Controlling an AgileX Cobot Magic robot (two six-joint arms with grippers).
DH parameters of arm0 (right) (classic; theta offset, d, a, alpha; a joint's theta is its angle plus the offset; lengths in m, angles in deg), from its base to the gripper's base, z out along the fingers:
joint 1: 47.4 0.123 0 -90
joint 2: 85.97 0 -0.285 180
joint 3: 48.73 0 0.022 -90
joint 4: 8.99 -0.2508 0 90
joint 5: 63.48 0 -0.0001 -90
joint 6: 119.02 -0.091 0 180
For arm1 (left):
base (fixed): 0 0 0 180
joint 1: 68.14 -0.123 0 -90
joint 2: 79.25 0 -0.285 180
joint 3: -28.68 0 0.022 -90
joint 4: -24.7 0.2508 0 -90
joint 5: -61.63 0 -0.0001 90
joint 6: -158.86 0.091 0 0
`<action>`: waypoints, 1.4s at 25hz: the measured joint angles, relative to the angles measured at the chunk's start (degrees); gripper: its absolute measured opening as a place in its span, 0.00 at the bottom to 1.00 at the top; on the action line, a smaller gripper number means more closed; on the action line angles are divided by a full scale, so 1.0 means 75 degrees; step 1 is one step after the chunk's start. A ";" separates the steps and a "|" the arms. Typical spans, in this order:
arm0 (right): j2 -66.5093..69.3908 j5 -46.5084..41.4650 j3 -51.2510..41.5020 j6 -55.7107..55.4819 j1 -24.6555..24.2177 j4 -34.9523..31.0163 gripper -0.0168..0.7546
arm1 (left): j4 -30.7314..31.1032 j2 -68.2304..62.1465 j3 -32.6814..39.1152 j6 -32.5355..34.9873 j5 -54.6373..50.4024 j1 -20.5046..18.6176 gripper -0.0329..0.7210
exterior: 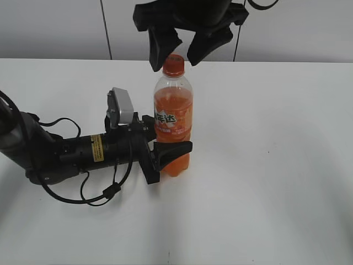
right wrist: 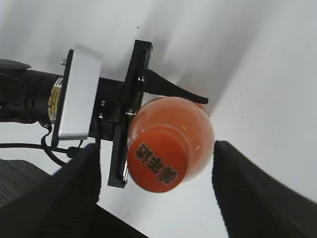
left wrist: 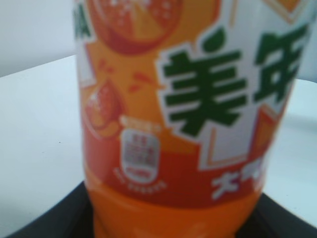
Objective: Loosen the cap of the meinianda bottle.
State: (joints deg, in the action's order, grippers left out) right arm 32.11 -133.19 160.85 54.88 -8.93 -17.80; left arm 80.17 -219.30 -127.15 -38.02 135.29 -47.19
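Orange, ribbed, the cap (exterior: 174, 64) sits atop the upright bottle (exterior: 172, 118), which stands mid-worktop (exterior: 276, 165) with its long axis vertical. The left tool (exterior: 165, 149) lies low along the worktop and is clamped on the bottle's lower body, one finger dark against the drink. The right tool (exterior: 182, 48) hangs directly above, spread wide and holding nothing, its fingers (right wrist: 257, 198) straddling the cap without touching, so it is the nearer one and looks to need only a short drop before closing.

Orange cap (exterior: 174, 64) on the meinianda bottle (exterior: 172, 124) — orange drink, orange label with green-and-white characters — beside black grippers
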 joint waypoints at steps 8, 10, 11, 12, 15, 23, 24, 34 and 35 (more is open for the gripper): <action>0.0025 0.0000 0.0076 0.0016 0.0000 0.0003 0.70 | 0.0000 0.0000 0.0000 0.0000 0.0000 0.0000 0.58; 0.0040 0.0000 0.0076 0.0016 0.0000 0.0010 0.70 | 0.0000 0.0000 0.0000 0.0000 0.0000 0.0000 0.58; 0.0054 0.0000 0.0076 0.0023 0.0000 0.0010 0.70 | 0.0000 0.0000 0.0000 0.0000 0.0000 0.0000 0.58; 0.0068 0.0000 0.0076 0.0041 0.0000 0.0010 0.70 | 0.0000 0.0000 0.0000 0.0000 0.0000 0.0000 0.58; 0.0164 -0.0007 0.0076 0.0091 0.0000 0.0010 0.70 | 0.0000 0.0000 0.0000 0.0000 0.0000 0.0000 0.58; 0.0175 -0.0007 0.0076 0.0122 0.0000 0.0018 0.56 | -0.0007 -0.0003 0.0000 0.0000 0.0000 0.0000 0.58; 0.0175 -0.0007 0.0076 0.0122 0.0000 0.0018 0.53 | -0.0007 -0.0003 0.0000 0.0000 0.0000 0.0000 0.58; 0.0181 -0.0162 0.0216 0.0647 0.0000 0.0134 0.38 | -0.0032 -0.0003 0.0000 0.0002 0.0000 0.0012 0.57; 0.0203 -0.0186 0.0242 0.0813 0.0000 0.0134 0.38 | -0.0038 -0.0003 0.0000 0.0009 0.0000 0.0018 0.57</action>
State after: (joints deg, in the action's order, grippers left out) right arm 33.63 -134.58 162.66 60.98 -8.93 -16.79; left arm 79.88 -219.32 -127.15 -37.95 135.29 -47.06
